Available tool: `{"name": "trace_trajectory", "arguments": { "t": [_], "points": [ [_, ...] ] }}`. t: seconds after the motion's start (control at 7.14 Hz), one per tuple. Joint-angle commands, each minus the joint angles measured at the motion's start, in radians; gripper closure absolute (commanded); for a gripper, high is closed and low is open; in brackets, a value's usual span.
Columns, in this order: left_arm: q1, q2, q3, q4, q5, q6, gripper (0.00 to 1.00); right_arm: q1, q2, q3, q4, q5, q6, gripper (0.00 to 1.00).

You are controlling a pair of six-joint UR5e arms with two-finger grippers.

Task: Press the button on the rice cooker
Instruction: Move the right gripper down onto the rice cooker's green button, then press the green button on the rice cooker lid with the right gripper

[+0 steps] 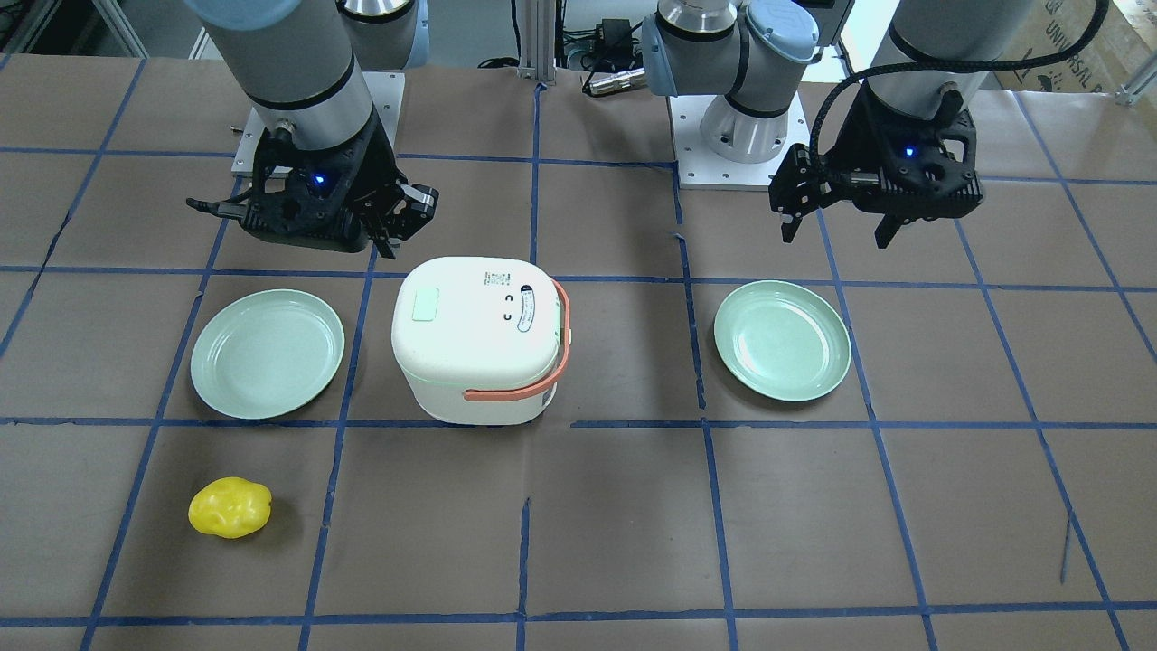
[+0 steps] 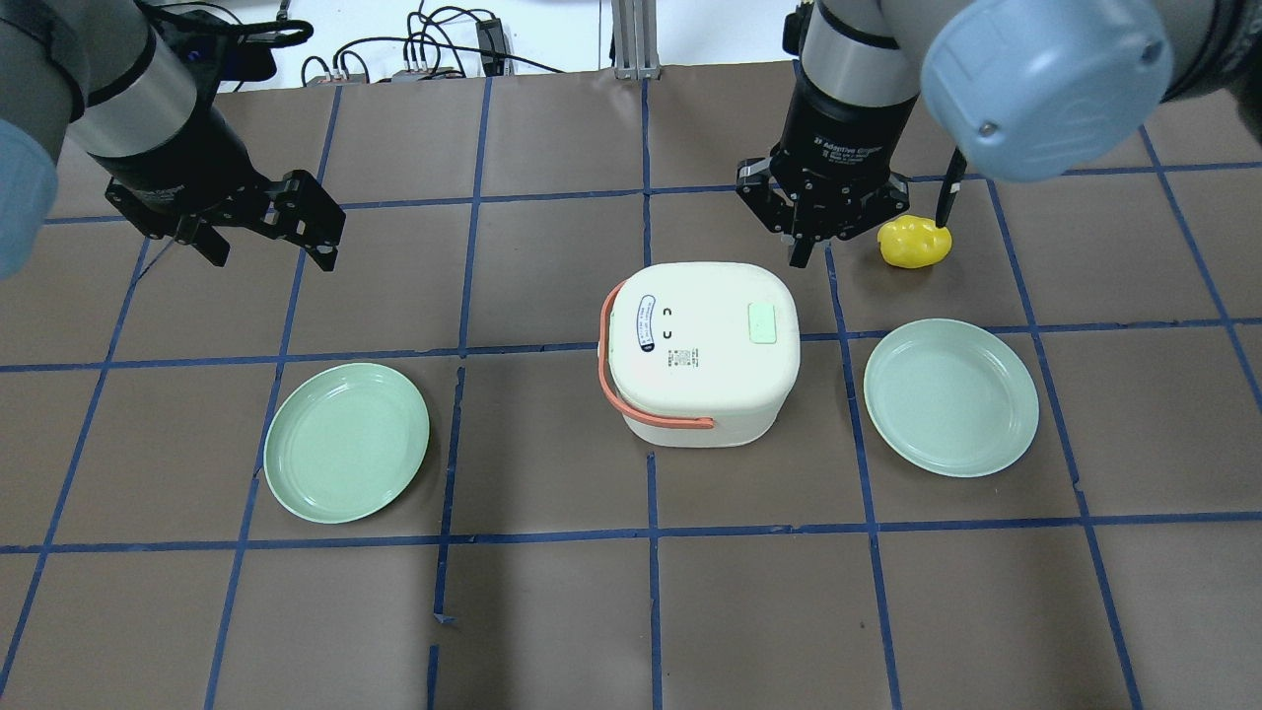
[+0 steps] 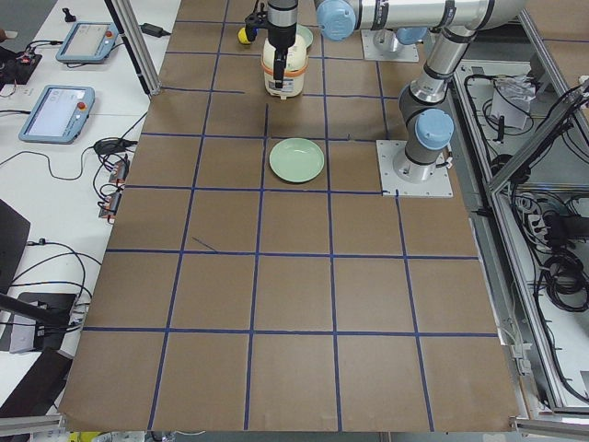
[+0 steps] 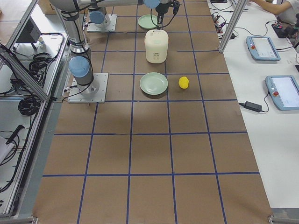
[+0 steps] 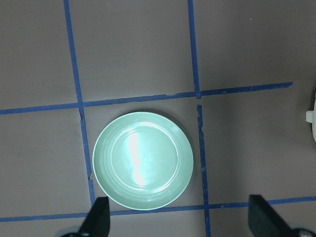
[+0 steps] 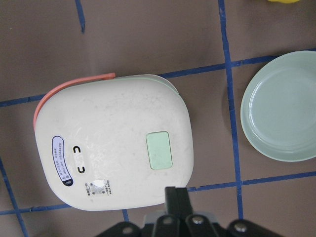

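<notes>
The white rice cooker (image 2: 705, 380) with an orange handle stands mid-table, lid closed. Its pale green button (image 2: 762, 322) sits on the lid's right side and also shows in the right wrist view (image 6: 158, 150) and the front view (image 1: 425, 304). My right gripper (image 2: 801, 254) is shut and empty. It hovers just past the cooker's far edge, near the button; its fingertips (image 6: 177, 196) point at the lid's rim. My left gripper (image 2: 268, 258) is open and empty, hovering far left of the cooker over a green plate (image 5: 143, 160).
One green plate (image 2: 347, 442) lies left of the cooker, another (image 2: 950, 396) lies right of it. A yellow pepper-like object (image 2: 915, 243) lies on the table beside my right gripper. The brown table carries a blue tape grid.
</notes>
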Motion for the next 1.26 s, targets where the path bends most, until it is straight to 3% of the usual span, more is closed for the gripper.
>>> {"name": "trace_trajectory", "arguments": {
  "t": [0.0,0.42,0.84,1.12],
  "points": [
    [0.0,0.0,0.001,0.0,0.0,0.0,0.0,0.004,-0.026,0.116,-0.103,0.001,0.005,0.9],
    [0.001,0.0,0.001,0.0,0.0,0.0,0.0,0.032,-0.023,0.153,-0.212,0.003,0.059,0.9],
    [0.0,0.0,0.001,0.0,0.0,0.0,0.0,0.032,-0.023,0.25,-0.35,-0.015,0.062,0.91],
    [0.001,0.0,0.001,0.0,0.0,0.0,0.0,0.032,-0.023,0.247,-0.35,-0.017,0.064,0.91]
  ]
}}
